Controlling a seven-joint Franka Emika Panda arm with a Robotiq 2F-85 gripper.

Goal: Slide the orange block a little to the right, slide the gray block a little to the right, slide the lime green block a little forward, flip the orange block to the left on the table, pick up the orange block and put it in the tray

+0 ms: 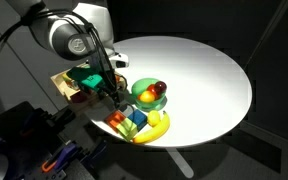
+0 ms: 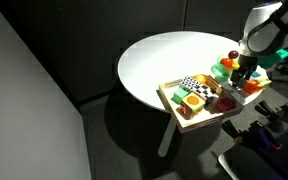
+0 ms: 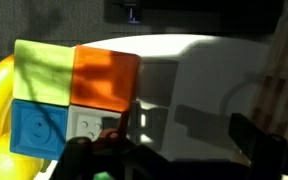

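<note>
A round white tabletop (image 1: 199, 75) (image 2: 169, 60) sits mid-frame in both exterior views, brightly lit against dim surroundings; its pale leg (image 2: 167, 135) slants down at lower centre; a grey wall (image 2: 29, 95) fills the left of the frame; dark floor (image 2: 114, 155) lies beneath; a black backdrop (image 1: 184, 18) spans the top

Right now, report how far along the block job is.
Nothing looks done: the orange block, gray block and lime green block sit packed in a square with a blue block. In hand: the open hand hovers close to them, empty. Left: all three slides, the flip, and the orange block's move to the tray.
</note>
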